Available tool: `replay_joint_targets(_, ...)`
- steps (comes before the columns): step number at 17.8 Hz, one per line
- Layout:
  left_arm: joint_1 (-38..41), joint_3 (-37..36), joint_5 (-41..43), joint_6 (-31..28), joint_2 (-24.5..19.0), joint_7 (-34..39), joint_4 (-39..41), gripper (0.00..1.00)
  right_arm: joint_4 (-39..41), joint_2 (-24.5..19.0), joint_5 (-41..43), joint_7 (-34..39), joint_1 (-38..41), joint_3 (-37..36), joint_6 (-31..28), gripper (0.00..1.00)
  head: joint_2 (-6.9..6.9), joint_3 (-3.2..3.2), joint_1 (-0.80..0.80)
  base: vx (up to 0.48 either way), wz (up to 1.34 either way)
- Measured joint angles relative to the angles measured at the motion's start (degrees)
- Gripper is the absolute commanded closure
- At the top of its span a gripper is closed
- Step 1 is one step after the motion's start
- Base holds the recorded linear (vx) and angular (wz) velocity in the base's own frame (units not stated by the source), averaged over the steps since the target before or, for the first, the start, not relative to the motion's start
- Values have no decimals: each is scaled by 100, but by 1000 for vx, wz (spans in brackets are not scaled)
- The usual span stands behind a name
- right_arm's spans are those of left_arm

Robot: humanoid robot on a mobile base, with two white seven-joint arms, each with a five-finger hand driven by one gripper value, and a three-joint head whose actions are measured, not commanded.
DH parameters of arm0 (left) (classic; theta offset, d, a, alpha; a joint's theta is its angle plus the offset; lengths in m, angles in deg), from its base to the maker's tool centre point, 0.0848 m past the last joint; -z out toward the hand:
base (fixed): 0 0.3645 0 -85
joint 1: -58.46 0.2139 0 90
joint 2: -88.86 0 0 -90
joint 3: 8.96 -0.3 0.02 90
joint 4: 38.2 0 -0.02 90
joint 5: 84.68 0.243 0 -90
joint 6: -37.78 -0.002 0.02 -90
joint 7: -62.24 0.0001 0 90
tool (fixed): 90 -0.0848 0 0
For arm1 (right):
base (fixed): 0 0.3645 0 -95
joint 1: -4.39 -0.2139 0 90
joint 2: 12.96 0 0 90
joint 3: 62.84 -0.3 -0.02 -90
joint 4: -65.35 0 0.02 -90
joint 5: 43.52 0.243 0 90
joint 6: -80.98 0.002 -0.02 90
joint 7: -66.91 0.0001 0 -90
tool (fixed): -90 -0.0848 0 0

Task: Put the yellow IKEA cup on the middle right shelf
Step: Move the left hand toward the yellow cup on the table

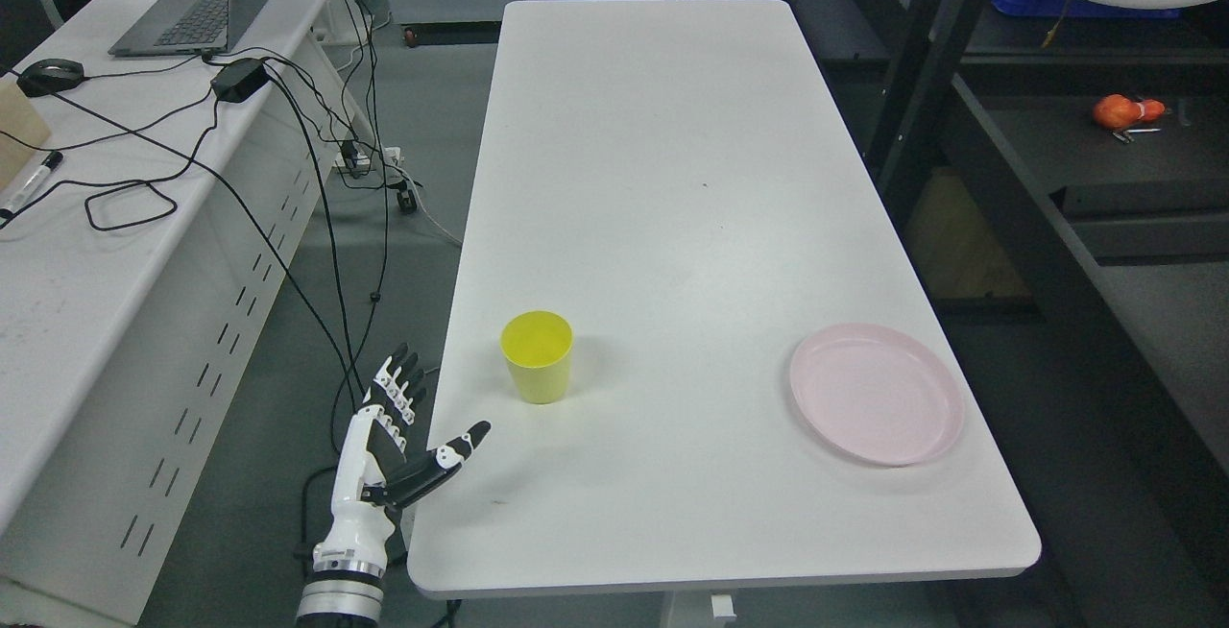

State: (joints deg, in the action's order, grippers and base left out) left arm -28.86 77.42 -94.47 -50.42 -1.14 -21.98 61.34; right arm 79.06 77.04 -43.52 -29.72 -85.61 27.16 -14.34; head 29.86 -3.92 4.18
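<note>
Hovering off the table's (672, 177) near left edge, the left hand (403, 446) was spread wide and empty, thumb angled toward the upright cup (538, 359) standing near it, seemingly readying a side grasp, with the shelf (1104, 177) well apart at right.

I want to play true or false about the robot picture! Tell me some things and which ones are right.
1. The yellow cup stands upright on the white table. True.
2. The left hand is holding the cup. False: its fingers are spread, beside the table's edge, holding nothing.
3. The pink plate has food on it. False: it is bare.
4. The plate lies to the right of the cup. True.
5. A laptop sits on the desk at the left. True.
</note>
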Motion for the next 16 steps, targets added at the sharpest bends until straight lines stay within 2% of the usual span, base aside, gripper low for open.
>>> replay_joint_targets(8,10,20,-26,13,0,-1,36,1,0,0,0,0,0,0,0,1,1,0,0,1,-10)
replay_joint_targets(16,-218,34,-421,34,0,-49,-173,2,0,0,0,0,0,0,0,1,1,0,0,0,8)
